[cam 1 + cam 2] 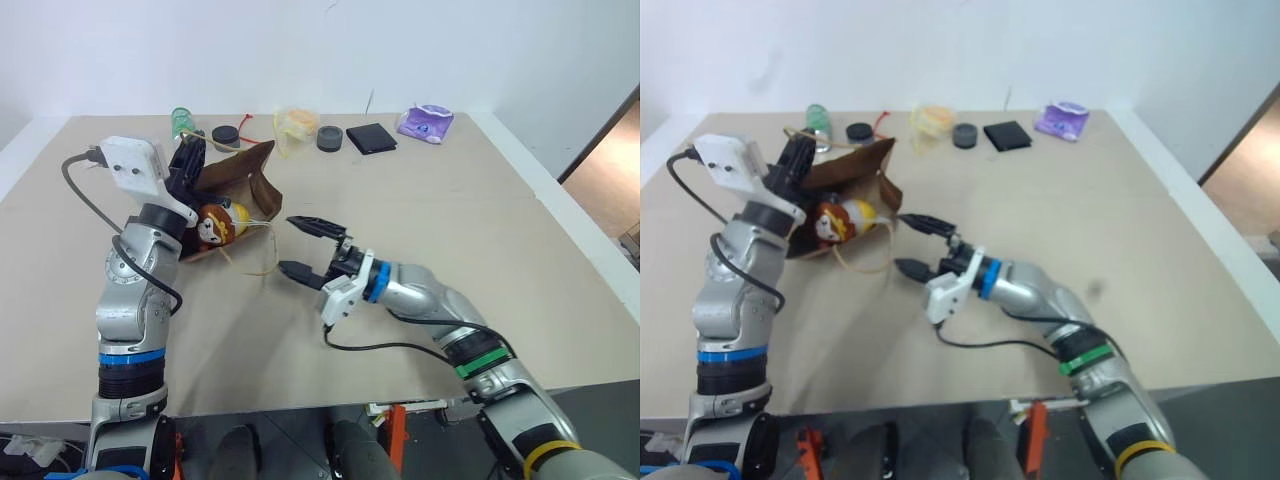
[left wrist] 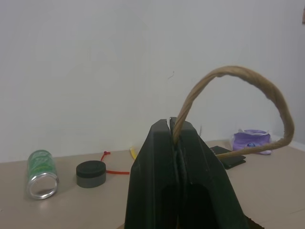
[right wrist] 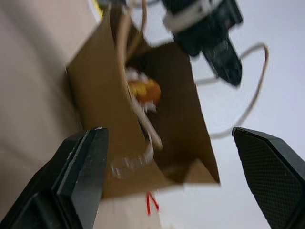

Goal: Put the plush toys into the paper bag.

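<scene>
Paper bag (image 1: 245, 180): brown kraft, held upright at upper left of the head view on the tan surface (image 1: 480, 250), mouth facing up; one tan cord handle (image 2: 248, 90) is pinched between the shut fingers of the left gripper (image 1: 188, 160), the other hangs loose from the bag's rim

Brown monkey (image 1: 211, 226): pale face, sitting in the bag's mouth, left of centre

White egg-shape (image 1: 238, 215): yellow top, just beside the monkey, also inside the mouth; blurred in the right wrist view

Right gripper (image 1: 305, 247): centre of the head view, near the bag's mouth, fingers spread wide and holding nothing

Along the far edge of the surface, upper part of the frame, left to right: green can (image 1: 181, 121) lying on its side; black disc (image 1: 225, 134); red tie (image 2: 112, 164); yellowish clear plastic bag (image 1: 296, 123); grey disc (image 1: 330, 137); black wallet (image 1: 371, 138); purple packet (image 1: 426, 122)
</scene>
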Controlling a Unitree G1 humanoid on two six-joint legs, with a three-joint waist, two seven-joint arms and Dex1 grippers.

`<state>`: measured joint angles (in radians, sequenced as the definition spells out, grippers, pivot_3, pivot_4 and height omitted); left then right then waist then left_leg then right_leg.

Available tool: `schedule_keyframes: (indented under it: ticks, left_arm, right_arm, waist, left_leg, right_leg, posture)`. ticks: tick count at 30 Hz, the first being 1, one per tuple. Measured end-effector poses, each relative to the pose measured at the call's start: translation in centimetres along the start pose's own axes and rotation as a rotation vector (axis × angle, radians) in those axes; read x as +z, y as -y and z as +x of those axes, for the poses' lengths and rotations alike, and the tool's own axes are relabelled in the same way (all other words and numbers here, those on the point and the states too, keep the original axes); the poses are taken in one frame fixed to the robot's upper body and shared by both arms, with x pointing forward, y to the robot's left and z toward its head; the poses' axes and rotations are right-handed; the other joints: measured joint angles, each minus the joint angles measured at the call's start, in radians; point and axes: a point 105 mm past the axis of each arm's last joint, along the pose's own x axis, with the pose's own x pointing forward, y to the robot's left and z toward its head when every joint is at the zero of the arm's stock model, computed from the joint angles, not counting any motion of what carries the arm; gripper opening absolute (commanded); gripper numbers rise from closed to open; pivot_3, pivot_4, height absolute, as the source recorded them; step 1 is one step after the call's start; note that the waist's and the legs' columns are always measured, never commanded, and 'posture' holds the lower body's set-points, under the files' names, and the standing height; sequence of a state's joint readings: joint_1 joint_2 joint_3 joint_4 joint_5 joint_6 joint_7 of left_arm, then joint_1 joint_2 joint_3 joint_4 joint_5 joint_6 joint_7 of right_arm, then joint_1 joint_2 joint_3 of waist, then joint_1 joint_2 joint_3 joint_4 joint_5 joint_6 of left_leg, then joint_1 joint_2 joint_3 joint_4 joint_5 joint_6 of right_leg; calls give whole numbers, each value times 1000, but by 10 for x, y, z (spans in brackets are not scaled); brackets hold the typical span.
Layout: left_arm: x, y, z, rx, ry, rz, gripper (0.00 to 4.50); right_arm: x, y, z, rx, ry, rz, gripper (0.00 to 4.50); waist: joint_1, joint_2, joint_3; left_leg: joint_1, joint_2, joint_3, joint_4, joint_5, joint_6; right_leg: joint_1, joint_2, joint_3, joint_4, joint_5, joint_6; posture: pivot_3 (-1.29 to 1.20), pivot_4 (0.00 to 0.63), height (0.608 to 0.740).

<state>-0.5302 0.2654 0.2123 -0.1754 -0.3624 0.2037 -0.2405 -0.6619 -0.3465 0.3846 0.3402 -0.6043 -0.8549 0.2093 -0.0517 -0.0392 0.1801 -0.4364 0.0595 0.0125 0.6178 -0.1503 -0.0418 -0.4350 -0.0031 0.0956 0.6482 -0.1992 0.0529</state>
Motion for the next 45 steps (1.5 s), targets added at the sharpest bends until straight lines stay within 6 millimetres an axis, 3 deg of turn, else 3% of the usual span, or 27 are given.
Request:
schedule_keyframes:
  ticks: [3,6,11,14,18,24,26,30,32,33,35,37,38,40,43,44,45]
  left_arm:
    - [1,0,1,0,4,0,0]
    - [2,0,1,0,5,0,0]
    - [2,-1,1,8,5,0,0]
    - [2,-2,1,16,6,0,0]
    - [2,-2,2,19,8,-5,0]
    - [4,4,7,18,14,-57,0]
    - [3,5,7,19,8,-60,0]
    - [0,7,0,34,-4,-71,0]
    - [-12,6,-7,45,-52,-87,0]
    - [-19,5,-11,52,-81,-96,432]
    - [-22,7,-12,43,-101,-116,716]
    - [-22,14,-12,4,-113,-148,1599]
    - [-21,22,-13,-39,-122,-178,2234]
    - [-21,27,-13,-68,-131,-196,2764]
    - [-21,31,-18,-124,-174,-248,4093]
    - [-21,30,-19,-130,-186,-257,4451]
    - [-21,29,-21,-150,-201,-264,4451]
  right_arm:
    - [8,-1,13,-9,38,4,4480]
    - [10,12,23,-47,57,-19,3731]
    - [7,36,25,-129,58,-58,1235]
    - [2,45,20,-148,42,-69,50]
    - [-9,63,9,-172,1,-97,50]
    - [-13,121,6,-258,-12,-215,50]
    - [-12,128,7,-271,-8,-227,50]
    - [-20,116,8,-204,-38,-192,50]
    - [-25,102,8,-141,-56,-149,50]
    - [-27,92,7,-104,-67,-126,543]
    - [-31,83,6,-71,-85,-102,872]
    - [-33,83,6,-65,-97,-75,1737]
    - [-34,84,5,-66,-103,-46,2388]
    - [-35,85,4,-70,-107,-21,2909]
    - [-38,88,-1,-95,-120,69,4259]
    - [-39,87,-2,-94,-125,90,4500]
    - [-40,87,-5,-100,-132,129,4500]
  waist:
    - [2,0,0]
    - [3,0,0]
    - [4,0,0]
    - [4,0,0]
    - [4,0,0]
    - [3,0,0]
    - [3,0,0]
    - [3,0,0]
    - [3,0,0]
    - [3,0,0]
    - [3,0,0]
    - [3,0,0]
    - [3,0,0]
    - [3,0,0]
    - [3,0,0]
    - [3,0,0]
    - [3,0,0]
  left_leg:
    - [0,0,0,0,0,0]
    - [-1,0,0,0,0,0]
    - [-1,0,0,0,0,0]
    - [-1,0,0,0,0,0]
    - [-1,0,0,0,0,0]
    - [-1,0,0,0,1,0]
    - [-1,0,0,-1,1,0]
    - [-1,0,1,-1,0,0]
    - [-1,0,1,-1,0,0]
    - [-1,0,0,-1,0,0]
    - [-1,0,0,-1,1,0]
    - [-1,0,0,0,1,0]
    - [-1,0,0,0,1,0]
    - [-1,0,0,0,1,0]
    - [-1,0,0,0,1,0]
    - [-1,0,0,0,1,0]
    - [-1,0,0,0,1,0]
  right_leg:
    - [0,0,0,0,0,0]
    - [0,0,0,0,1,0]
    - [0,0,0,0,0,0]
    - [0,0,0,0,0,0]
    - [0,0,0,0,0,0]
    - [-1,0,0,0,0,0]
    - [-1,0,0,0,0,0]
    - [-1,0,1,0,0,0]
    - [-1,0,1,0,0,0]
    - [-1,0,1,0,0,0]
    - [-1,0,1,0,0,0]
    - [-1,0,1,0,1,0]
    - [0,0,1,0,1,1]
    - [-1,0,1,0,1,0]
    - [-1,0,0,0,1,0]
    - [-1,0,1,0,1,0]
    - [-1,0,1,0,1,0]
  posture:
    - [0,150,740]
    - [0,150,740]
    - [0,150,740]
    - [0,150,740]
    - [0,150,740]
    - [0,150,740]
    - [0,150,740]
    - [0,150,740]
    - [0,150,740]
    - [0,150,740]
    - [0,150,740]
    - [0,150,740]
    - [0,150,740]
    - [0,150,740]
    - [0,150,740]
    - [0,150,740]
    - [0,150,740]
